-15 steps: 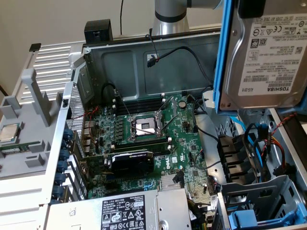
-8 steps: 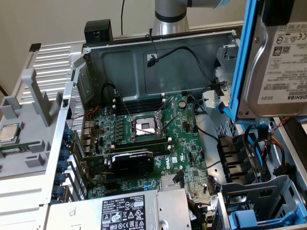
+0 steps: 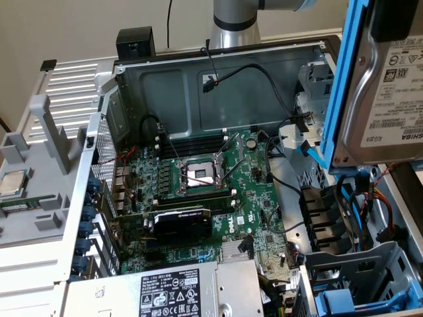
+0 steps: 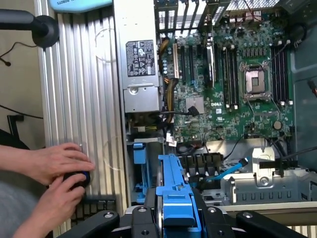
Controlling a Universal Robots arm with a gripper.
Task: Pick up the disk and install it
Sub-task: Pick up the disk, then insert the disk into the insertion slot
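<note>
— Jaws (image 4: 177, 219), item one: state?
— Clenched on the disk (image 3: 386, 99), gripping it by its blue carrier frame (image 3: 340, 86). Nothing else touched.
— Disk, location?
— Held in the air at the exterior view's right, above the open computer case (image 3: 165, 86) and over the drive cage (image 3: 370, 271). Long axis near upright, leaning slightly. White label (image 3: 396, 92) faces the exterior camera. The wrist view looks along the frame's blue edge, with the case interior beyond it.
— Cage, contents?
— One other blue-fronted carrier (image 3: 330, 305), seated low. Whether a slot stands free beside it, I cannot tell.
— Case, contents?
— Motherboard (image 3: 261, 198) with bare processor socket (image 3: 198, 175), graphics card (image 3: 182, 221), grey power supply (image 3: 192, 290), loose cables (image 3: 370, 191).
— Anything outside the case?
— A person's hands (image 4: 59, 163), well apart from the disk, closed round a small black-and-blue object (image 4: 78, 177) on a ribbed metal panel (image 4: 79, 99).
</note>
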